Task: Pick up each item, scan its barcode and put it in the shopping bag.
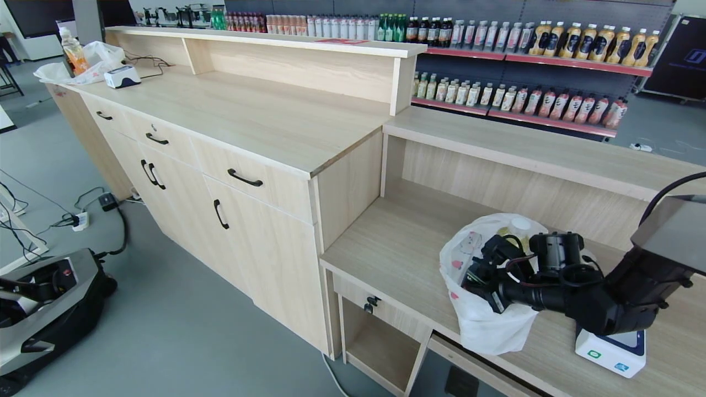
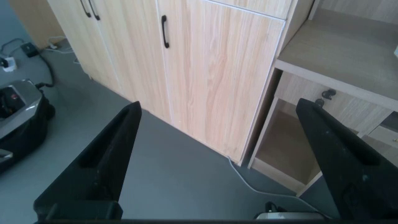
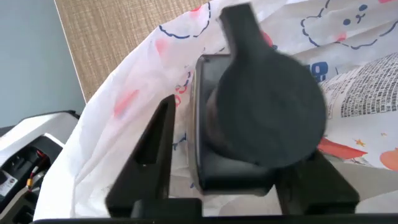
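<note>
While the right gripper [image 1: 482,270] is sitting inside the mouth of the shopping bag [image 1: 485,325] on the lower counter [image 1: 397,248], we are judging the step as the drop-off of a dark item [image 3: 261,118]. The dark item has a boxy body and a rounded top, and it is lying in the bag between the fingers. Bag plastic is showing between one finger [image 3: 148,162] and the item, so we are reading the jaws as spread, not pinching it.

To do this well, we are advising spread jaws and a straight lift out of the bag. That way the fingers are not snagging the thin plastic or dragging the bag, which is standing close to the counter's front edge. The scanner [image 1: 609,353] is sitting just beside the bag under the arm, so the pull-back needs to be clearing it.

The left gripper [image 2: 219,109] is hanging over the floor [image 2: 186,162] before the cabinet doors, fingers wide apart and holding nothing.

Writing: the bag is carrying blue and pink cartoon prints and some blue letters. A packet [image 3: 367,93] inside is showing dense small print that we are not managing to read. The scanner is bearing small green and blue marks. Labels on the shelf bottles [image 1: 551,38] are too small to read.
</note>
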Available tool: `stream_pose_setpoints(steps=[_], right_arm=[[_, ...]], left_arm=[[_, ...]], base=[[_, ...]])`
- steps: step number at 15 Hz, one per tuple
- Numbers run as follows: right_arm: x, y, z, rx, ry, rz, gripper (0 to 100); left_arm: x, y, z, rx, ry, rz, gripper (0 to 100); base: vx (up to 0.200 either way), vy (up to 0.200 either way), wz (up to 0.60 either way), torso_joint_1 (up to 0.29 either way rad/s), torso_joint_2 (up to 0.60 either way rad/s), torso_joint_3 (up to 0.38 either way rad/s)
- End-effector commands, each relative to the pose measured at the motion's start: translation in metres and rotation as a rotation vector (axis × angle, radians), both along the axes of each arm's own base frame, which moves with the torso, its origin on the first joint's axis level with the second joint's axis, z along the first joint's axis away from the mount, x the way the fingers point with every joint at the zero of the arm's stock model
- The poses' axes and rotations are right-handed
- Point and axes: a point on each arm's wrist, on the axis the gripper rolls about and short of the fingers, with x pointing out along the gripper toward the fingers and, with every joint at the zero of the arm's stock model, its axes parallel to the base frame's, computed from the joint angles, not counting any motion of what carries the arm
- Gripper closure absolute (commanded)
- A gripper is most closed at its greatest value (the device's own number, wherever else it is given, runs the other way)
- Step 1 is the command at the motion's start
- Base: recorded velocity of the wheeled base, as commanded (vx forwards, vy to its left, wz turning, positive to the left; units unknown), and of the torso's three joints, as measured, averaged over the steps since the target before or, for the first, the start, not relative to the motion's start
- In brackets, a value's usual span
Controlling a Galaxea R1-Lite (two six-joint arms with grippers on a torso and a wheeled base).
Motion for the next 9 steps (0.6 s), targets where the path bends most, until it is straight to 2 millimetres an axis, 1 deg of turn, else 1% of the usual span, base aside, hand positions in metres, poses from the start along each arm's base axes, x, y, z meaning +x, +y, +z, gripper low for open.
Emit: stream_pose_setpoints(steps=[1, 2, 3, 4, 5, 6, 7, 8, 9], right_arm=[[0.0, -0.001, -0.004, 0.001, 0.013, -0.003, 0], [0.0, -0.001, 0.0, 0.009, 0.006, -0.008, 0], [-0.001, -0.001, 0.01, 0.024, -0.012, -0.017, 0], [-0.004, -0.001, 0.028, 0.042, -0.047, -0.025, 0], [-0.005, -0.001, 0.033, 0.047, -0.056, -0.025, 0], [-0.024, -0.002, 0.082, 0.091, -0.129, -0.041, 0], [-0.04, -0.005, 0.108, 0.1, -0.178, -0.041, 0], [-0.055, -0.008, 0.128, 0.105, -0.232, -0.045, 0], [-0.069, -0.013, 0.14, 0.101, -0.271, -0.057, 0]], left_arm=[[0.0, 0.0, 0.0, 0.0, -0.001, 0.0, 0], [0.0, 0.0, 0.0, 0.0, -0.001, 0.0, 0], [0.0, 0.0, 0.0, 0.0, -0.001, 0.0, 0], [0.0, 0.0, 0.0, 0.0, -0.001, 0.0, 0], [0.0, 0.0, 0.0, 0.0, -0.001, 0.0, 0], [0.0, 0.0, 0.0, 0.0, -0.001, 0.0, 0], [0.0, 0.0, 0.0, 0.0, -0.001, 0.0, 0], [0.0, 0.0, 0.0, 0.0, -0.001, 0.0, 0], [0.0, 0.0, 0.0, 0.0, -0.001, 0.0, 0]], base=[[0.0, 0.0, 0.0, 0.0, 0.0, 0.0], [0.0, 0.0, 0.0, 0.0, 0.0, 0.0], [0.0, 0.0, 0.0, 0.0, 0.0, 0.0], [0.0, 0.0, 0.0, 0.0, 0.0, 0.0], [0.0, 0.0, 0.0, 0.0, 0.0, 0.0], [0.0, 0.0, 0.0, 0.0, 0.0, 0.0], [0.0, 0.0, 0.0, 0.0, 0.0, 0.0], [0.0, 0.0, 0.0, 0.0, 0.0, 0.0], [0.0, 0.0, 0.0, 0.0, 0.0, 0.0]])
